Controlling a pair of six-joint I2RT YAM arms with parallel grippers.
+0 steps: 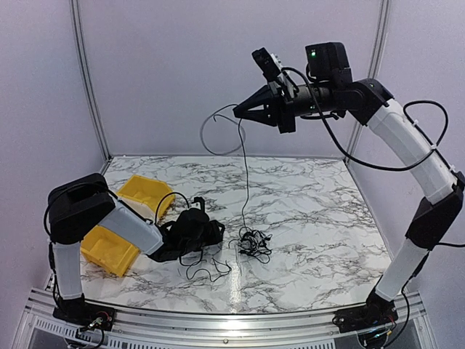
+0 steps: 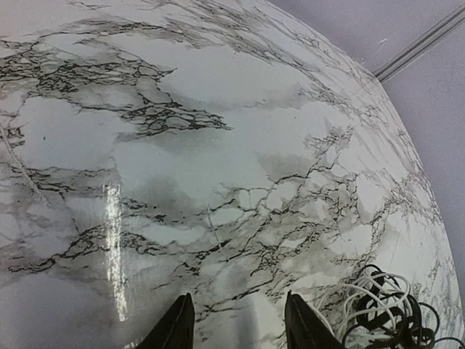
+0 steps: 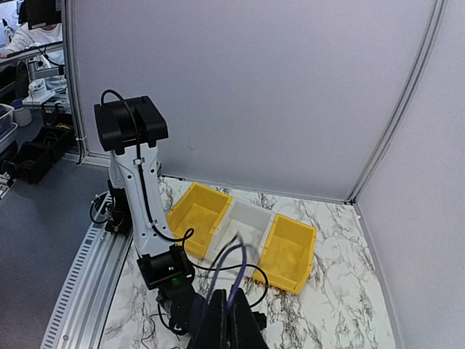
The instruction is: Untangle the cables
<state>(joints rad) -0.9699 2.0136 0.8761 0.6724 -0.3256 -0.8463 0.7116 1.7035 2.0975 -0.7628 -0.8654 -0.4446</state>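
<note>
Judged main hazard as the knot tightening rather than loosening. Found a single thin strand running nearly straight from the right gripper down to the clump of cables on the marble table; expect any further upward pull to cinch the tangle or hoist the whole clump off the surface. Rated second hazard as slip: narrow pinch on a thin wire, with a free loop hanging beside the fingertips. Saw nothing pinning the clump down. Found left gripper low over the table just beside it, fingers spread and empty — no counter-hold. Found right arm reared high, forearm sloping up to the wrist and pointing left, fingertips closed onto the strand. Found left arm folded low, elbow up, wrist close to the table, with another loose cable lying just in front of it — could not tell whether that one joins the clump.
</note>
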